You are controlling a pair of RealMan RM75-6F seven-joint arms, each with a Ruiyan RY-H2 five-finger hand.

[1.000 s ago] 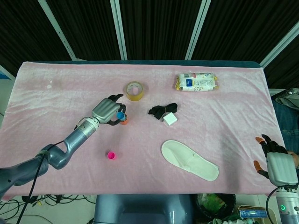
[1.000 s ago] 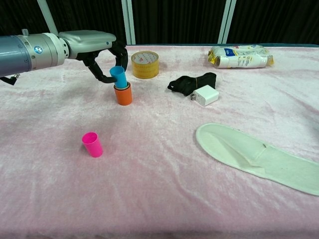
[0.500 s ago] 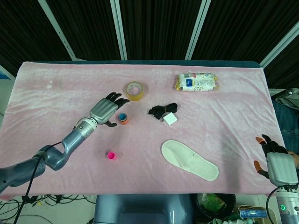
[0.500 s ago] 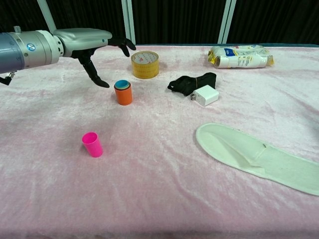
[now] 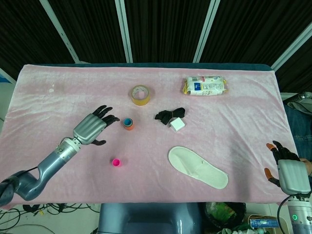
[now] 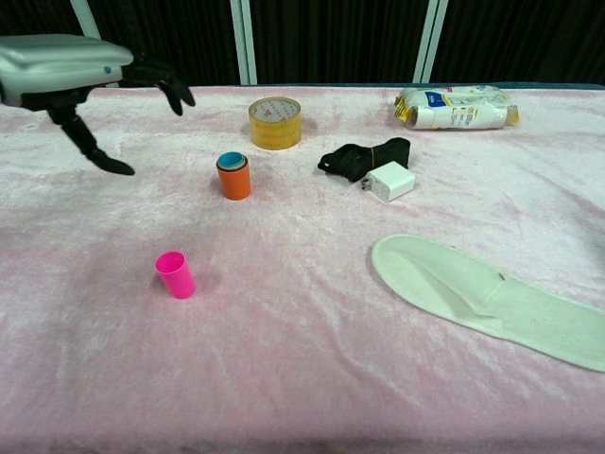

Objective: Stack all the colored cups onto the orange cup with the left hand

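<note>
The orange cup (image 6: 233, 180) stands upright on the pink cloth with a blue cup (image 6: 232, 160) nested inside it; in the head view the orange cup (image 5: 128, 124) shows the blue rim on top. A pink cup (image 6: 176, 274) stands alone nearer the front, also the pink cup (image 5: 116, 162) in the head view. My left hand (image 5: 91, 128) hovers open with fingers spread, left of the stack and apart from it; the chest view shows the left hand (image 6: 71, 80) at the upper left. My right hand (image 5: 287, 170) rests open off the table's right front corner, holding nothing.
A yellow tape roll (image 6: 275, 122) lies behind the stack. A black strap (image 6: 364, 156) and white charger (image 6: 389, 181) sit to the right, a white slipper (image 6: 482, 298) at front right, and a snack packet (image 6: 457, 107) at the back right.
My left hand released the blue cup into the orange cup, opened its fingers, and drew back to the left and toward the front. The right hand stayed still.
</note>
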